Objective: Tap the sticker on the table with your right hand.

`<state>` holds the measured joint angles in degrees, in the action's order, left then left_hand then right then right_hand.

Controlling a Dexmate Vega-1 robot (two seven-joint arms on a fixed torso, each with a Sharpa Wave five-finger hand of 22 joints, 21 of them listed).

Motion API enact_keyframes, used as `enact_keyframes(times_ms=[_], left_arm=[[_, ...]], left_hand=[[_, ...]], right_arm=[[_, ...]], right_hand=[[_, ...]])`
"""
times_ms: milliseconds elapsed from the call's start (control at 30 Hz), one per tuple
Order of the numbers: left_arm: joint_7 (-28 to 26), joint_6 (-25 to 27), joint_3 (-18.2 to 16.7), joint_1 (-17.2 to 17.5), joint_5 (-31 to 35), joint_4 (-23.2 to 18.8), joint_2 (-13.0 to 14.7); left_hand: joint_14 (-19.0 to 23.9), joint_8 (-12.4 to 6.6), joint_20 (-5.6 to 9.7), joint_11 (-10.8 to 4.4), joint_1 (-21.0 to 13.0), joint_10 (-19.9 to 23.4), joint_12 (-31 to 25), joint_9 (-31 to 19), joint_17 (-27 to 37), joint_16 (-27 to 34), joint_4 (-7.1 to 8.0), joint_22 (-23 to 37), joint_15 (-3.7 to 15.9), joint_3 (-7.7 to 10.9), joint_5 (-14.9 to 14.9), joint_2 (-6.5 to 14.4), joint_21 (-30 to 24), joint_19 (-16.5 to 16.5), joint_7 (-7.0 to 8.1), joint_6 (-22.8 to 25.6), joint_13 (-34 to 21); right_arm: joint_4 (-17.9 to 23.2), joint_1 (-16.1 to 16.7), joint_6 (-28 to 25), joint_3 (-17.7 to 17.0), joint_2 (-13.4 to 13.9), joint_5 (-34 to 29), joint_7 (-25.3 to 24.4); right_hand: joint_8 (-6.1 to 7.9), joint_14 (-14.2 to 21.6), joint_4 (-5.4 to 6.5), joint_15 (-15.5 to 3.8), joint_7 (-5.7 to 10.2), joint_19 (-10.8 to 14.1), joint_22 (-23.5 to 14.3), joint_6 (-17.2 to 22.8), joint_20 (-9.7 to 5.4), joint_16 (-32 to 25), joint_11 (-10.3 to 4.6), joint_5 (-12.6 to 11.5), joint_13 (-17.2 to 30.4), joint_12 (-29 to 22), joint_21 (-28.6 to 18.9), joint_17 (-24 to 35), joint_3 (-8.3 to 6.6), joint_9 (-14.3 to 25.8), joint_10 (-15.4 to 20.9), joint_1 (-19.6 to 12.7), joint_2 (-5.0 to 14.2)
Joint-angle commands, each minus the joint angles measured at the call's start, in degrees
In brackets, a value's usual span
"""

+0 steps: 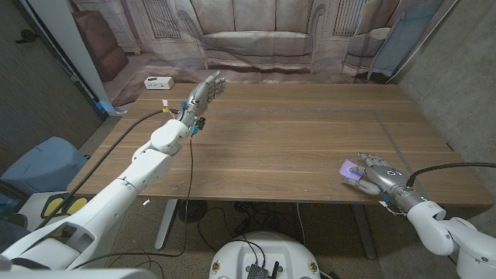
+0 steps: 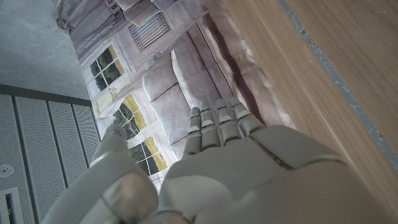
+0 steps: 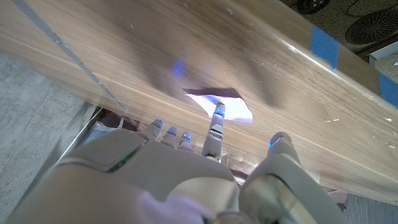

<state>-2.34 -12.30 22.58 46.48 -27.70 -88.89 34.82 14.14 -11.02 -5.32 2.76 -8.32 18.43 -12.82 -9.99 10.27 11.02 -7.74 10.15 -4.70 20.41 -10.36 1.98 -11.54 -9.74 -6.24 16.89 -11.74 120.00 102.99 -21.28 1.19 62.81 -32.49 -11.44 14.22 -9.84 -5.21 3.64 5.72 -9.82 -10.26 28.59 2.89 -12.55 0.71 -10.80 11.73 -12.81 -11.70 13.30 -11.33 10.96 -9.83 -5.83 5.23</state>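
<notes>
Near the desk (image 1: 294, 147) front edge, the right hand (image 1: 373, 173) reaches over the sticker (image 1: 353, 170), one finger extended onto it, grasping nothing; the left hand (image 1: 203, 94) hangs released, well apart.

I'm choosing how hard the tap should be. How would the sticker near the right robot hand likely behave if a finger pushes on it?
The sticker looks like a thin sheet, so it is probably light and floppy. It lies on the wooden table with an edge curled up. If it is only laid down, the right robot hand, whose finger reaches onto it, might slide it.
</notes>
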Motion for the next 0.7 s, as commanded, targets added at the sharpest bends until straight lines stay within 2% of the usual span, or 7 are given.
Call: enact_keyframes(times_ms=[33,333,700], left_arm=[[0.12,0.04,0.19,-0.15,-0.06,0.18,-0.08],[0.22,0.05,0.21,-0.07,-0.09,0.11,0.01],[0.53,-0.1,0.38,-0.26,-0.23,0.64,-0.23]], left_hand=[[0.25,0.04,-0.11,0.27,-0.68,0.23,-0.08,-0.35,0.09,-0.08,0.0,0.15,0.0,0.45,0.0,-0.17,0.12,-0.21,-0.05,0.44,0.03],[0.23,0.07,-0.13,-0.21,-0.73,0.3,-0.07,-0.35,0.1,-0.11,0.0,0.16,0.03,0.48,0.02,-0.15,0.13,-0.18,-0.05,0.42,0.03],[0.25,0.05,-0.1,0.15,-0.77,0.3,-0.03,-0.35,0.1,-0.11,0.0,0.16,0.0,0.5,0.04,-0.14,0.13,-0.19,0.04,0.52,0.02]], right_arm=[[0.21,-0.84,-2.24,1.69,1.65,1.34,1.0],[-0.1,-1.84,-3.11,3.54,3.01,2.47,0.47],[0.21,-2.45,-4.6,4.98,4.8,4.09,-0.3]], right_hand=[[0.57,-11.05,0.05,0.23,-1.3,-7.22,-0.14,2.51,0.21,-0.39,-0.38,0.11,0.12,-0.37,-0.26,0.2,-0.39,0.43,-1.85,-0.12,0.07],[0.39,-10.88,0.0,0.24,-1.33,-7.24,-0.14,2.66,0.22,-0.45,-0.48,0.13,0.11,-0.44,-0.22,0.17,-0.42,0.45,-1.36,-0.12,-0.03],[0.67,-10.75,-0.08,0.27,-1.38,-7.13,-0.14,4.08,0.14,-0.48,-0.54,0.13,0.1,-0.72,-0.24,0.13,-0.52,0.46,-0.21,-0.2,-0.04]])
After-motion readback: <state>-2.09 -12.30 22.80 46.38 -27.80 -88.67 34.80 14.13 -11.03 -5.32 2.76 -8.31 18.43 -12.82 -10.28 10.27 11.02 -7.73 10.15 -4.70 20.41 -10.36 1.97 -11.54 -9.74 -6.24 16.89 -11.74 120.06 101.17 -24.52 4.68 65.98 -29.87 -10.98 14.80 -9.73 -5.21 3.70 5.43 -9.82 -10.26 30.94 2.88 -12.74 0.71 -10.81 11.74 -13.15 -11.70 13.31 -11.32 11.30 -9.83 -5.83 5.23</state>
